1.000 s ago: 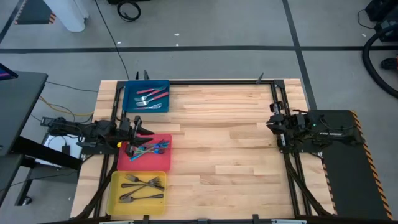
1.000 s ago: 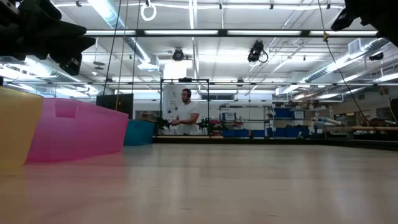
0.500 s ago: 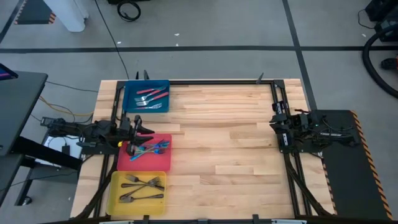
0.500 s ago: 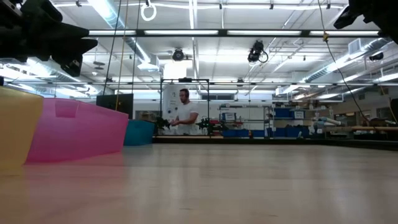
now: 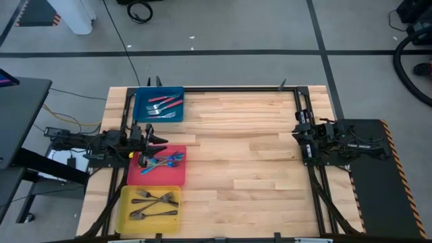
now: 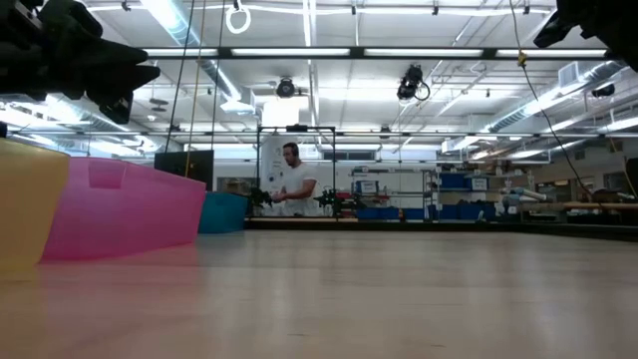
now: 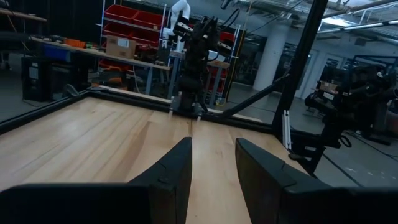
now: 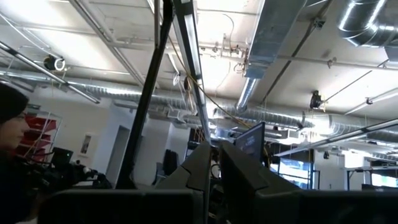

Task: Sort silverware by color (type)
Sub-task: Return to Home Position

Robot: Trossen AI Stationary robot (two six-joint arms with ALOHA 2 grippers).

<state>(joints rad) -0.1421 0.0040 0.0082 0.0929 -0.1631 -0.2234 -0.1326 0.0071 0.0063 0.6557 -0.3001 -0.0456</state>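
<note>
Table (image 5: pixel 256 155) bears 3 trays (image 5: pixel 172 177), each holding silverware (image 5: pixel 162 162).

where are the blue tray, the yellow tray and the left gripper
blue tray (image 5: pixel 142 94): high view, bare floor at a corner
yellow tray (image 5: pixel 152 225): high view, bare floor strip
left gripper (image 7: pixel 213 143): left wrist view, gap between fingertips

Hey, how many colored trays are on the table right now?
3, in a row along the table's left side: the blue tray at the high view's top, the red tray in the middle, the yellow tray at the bottom. None seems hidden.
</note>
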